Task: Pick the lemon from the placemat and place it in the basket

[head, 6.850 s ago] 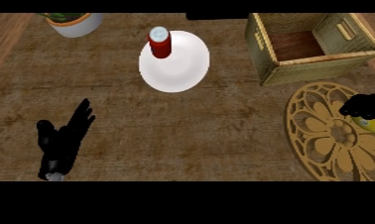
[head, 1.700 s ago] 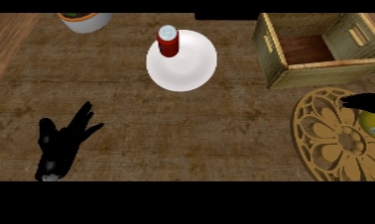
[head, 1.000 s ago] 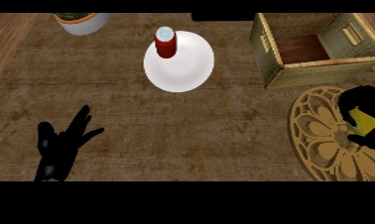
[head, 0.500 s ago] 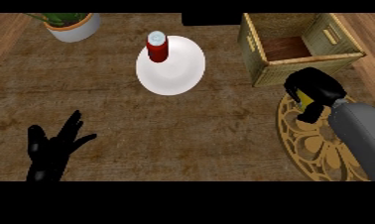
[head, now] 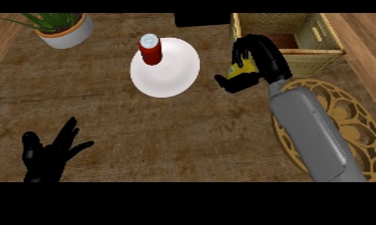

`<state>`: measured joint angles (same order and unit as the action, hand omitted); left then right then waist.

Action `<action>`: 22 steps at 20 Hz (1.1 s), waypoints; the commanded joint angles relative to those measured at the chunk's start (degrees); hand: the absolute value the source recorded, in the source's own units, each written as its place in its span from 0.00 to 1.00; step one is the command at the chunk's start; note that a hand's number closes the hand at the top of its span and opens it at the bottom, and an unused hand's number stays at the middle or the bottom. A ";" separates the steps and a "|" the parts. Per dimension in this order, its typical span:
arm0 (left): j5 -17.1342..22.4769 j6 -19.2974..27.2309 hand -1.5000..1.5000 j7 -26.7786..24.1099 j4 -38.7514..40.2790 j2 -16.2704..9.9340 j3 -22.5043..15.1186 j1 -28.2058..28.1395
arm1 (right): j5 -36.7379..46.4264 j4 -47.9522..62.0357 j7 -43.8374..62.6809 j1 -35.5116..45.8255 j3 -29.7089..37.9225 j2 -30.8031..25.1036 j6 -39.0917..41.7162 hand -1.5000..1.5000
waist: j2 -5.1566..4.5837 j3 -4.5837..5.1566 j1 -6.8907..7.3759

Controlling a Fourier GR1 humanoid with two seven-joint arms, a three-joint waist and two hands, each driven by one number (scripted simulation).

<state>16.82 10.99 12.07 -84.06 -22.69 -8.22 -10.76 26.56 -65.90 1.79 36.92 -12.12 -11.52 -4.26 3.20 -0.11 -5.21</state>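
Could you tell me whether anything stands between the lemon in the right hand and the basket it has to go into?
Nothing visible does. The right hand holds the lemon right beside the basket, whose open top shows no cover.

The wooden counter [head: 110, 114] carries a white plate [head: 165, 72], potted plant [head: 64, 29], basket [head: 294, 40] and round placemat [head: 349, 124].

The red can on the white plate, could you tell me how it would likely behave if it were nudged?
The red can stands upright near the white plate's far rim, so a nudge high up would probably tip it. Being cylindrical, it would likely roll once on its side. The plate looks smooth, so it may also slide.
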 commanded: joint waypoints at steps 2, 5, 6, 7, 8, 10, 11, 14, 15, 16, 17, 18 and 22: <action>-0.44 0.16 0.50 0.93 1.96 0.88 -1.22 -2.04 | -2.47 -13.90 17.49 6.71 4.76 3.41 -2.51 1.00 | -0.29 0.44 -0.57; -0.32 0.06 0.50 1.18 1.39 -0.14 -0.16 -1.70 | 0.54 -20.92 30.33 11.29 5.51 0.40 -0.80 1.00 | -0.59 0.40 -0.12; -0.59 -0.15 0.50 1.39 2.18 0.11 -0.60 -0.89 | 0.35 -23.27 33.24 11.40 7.17 -2.80 1.43 1.00 | -1.03 0.35 -0.43; 0.10 -0.98 0.50 2.30 1.07 -0.56 -0.56 -1.77 | -0.38 -23.44 37.78 16.09 9.43 -3.74 2.96 1.00 | -1.19 0.34 0.93; -1.09 -0.81 0.50 -0.33 1.31 0.83 -1.84 -2.48 | 0.80 -26.64 42.30 16.12 8.64 -3.33 2.99 1.00 | -1.05 0.37 0.77; -0.69 -0.91 0.50 -0.52 2.72 1.24 -1.18 -1.40 | -0.17 -32.08 47.88 16.99 11.36 -6.32 5.58 1.00 | -1.59 0.28 0.93; -0.58 -1.82 0.50 -0.20 1.32 0.28 -1.09 -1.58 | -0.22 -31.71 51.68 20.39 12.42 -7.34 7.41 1.00 | -2.03 0.24 2.62; -0.44 -2.01 0.50 0.72 3.77 0.81 -0.39 1.95 | -2.00 -33.93 57.81 22.86 15.71 -11.49 11.96 1.00 | -2.62 0.19 3.28; -1.57 -2.96 0.50 -1.25 5.48 1.42 -1.74 1.46 | -1.79 -32.23 59.76 25.35 16.07 -11.85 12.64 1.00 | -2.77 0.23 3.77; -1.24 -2.91 0.50 1.47 2.20 -0.09 -0.91 2.66 | -2.80 -30.07 58.82 27.06 18.33 -13.53 13.41 1.00 | -2.92 0.16 4.58; -1.75 -2.53 0.50 -0.35 6.78 1.90 -1.34 3.82 | -4.49 -29.67 61.37 29.56 18.74 -14.65 16.16 1.00 | -2.92 0.22 4.08; -1.58 -1.73 0.50 3.49 3.24 1.84 -1.90 5.08 | -5.37 -26.52 57.45 29.11 21.51 -17.06 16.26 1.00 | -3.08 0.14 4.63; -3.06 -1.73 0.50 2.34 3.44 2.79 -2.57 3.84 | -5.25 -21.90 54.15 27.89 22.43 -18.94 16.70 1.00 | -3.26 0.13 5.32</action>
<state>14.96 9.37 12.19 -82.93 -20.91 -8.94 -6.32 22.60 -92.60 56.63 63.68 7.18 -26.73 9.46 0.60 -0.39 -0.59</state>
